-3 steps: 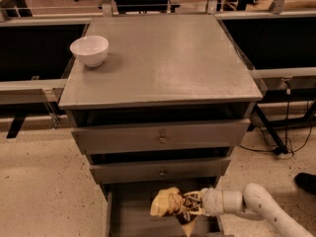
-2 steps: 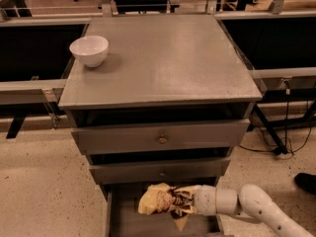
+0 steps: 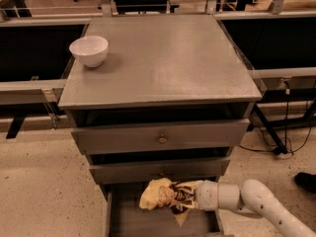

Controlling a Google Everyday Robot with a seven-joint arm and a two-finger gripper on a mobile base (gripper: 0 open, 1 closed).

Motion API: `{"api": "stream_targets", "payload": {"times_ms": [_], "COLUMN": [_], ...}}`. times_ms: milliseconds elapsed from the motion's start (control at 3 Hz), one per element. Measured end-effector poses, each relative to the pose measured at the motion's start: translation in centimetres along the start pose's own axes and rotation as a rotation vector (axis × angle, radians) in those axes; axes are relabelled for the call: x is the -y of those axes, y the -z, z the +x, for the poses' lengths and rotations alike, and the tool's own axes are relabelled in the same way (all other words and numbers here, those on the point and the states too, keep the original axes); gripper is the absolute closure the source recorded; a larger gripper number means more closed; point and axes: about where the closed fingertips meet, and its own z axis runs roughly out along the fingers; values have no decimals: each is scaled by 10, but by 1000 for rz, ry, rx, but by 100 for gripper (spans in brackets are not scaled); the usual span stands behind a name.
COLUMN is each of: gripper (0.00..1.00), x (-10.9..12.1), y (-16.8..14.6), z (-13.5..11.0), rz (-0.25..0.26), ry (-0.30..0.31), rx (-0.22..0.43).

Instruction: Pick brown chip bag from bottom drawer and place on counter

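The brown chip bag (image 3: 159,194), crumpled with its pale yellow end facing me, hangs just above the open bottom drawer (image 3: 140,223) and right below the front of the middle drawer. My gripper (image 3: 186,197) reaches in from the right on its white arm (image 3: 247,201) and is shut on the bag's right end. The dark fingers are partly hidden by the bag. The counter (image 3: 163,58) is the wide grey top of the cabinet, well above the bag.
A white bowl (image 3: 89,50) stands at the counter's back left corner. The two upper drawers with brass knobs (image 3: 162,139) are slightly pulled out above the gripper. Black cables and a table leg (image 3: 269,132) lie on the floor to the right.
The gripper has carried the chip bag to the left and slightly up, out of the bottom drawer tray. The arm has reached further left.
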Motion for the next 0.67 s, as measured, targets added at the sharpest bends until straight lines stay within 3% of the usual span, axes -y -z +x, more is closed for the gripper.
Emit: {"api": "stream_targets", "payload": {"times_ms": [333, 667], "gripper": [100, 100], "x": [38, 120], "y": [16, 67], "z": [-36, -104], "rz": [-14, -17], "ry": [123, 297], "rx": [0, -17]}}
